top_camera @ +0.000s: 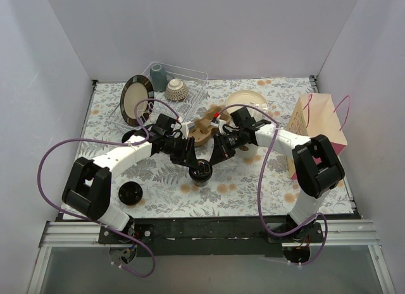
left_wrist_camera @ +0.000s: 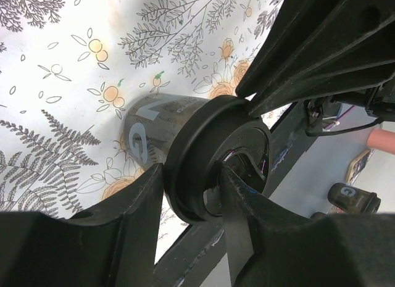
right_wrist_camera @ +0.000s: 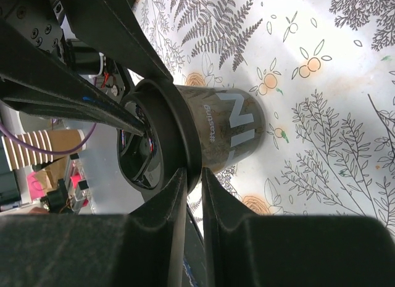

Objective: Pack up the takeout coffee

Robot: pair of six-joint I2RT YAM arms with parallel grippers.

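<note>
step: judged pickup of coffee cup (top_camera: 201, 172), left of paper bag (top_camera: 314, 126) | left gripper (left_wrist_camera: 191, 194), right gripper (right_wrist_camera: 192, 182): both pinching its lid rim | next: one lets go, other lifts

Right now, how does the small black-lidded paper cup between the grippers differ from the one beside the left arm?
The small black-lidded paper cup between the grippers is pinched at its lid rim by the left gripper and right gripper; the cup beside the left arm stands untouched. The first sits mid-table; the second, nearer the front edge. Both are upright, lidded and outside the paper bag.
</note>
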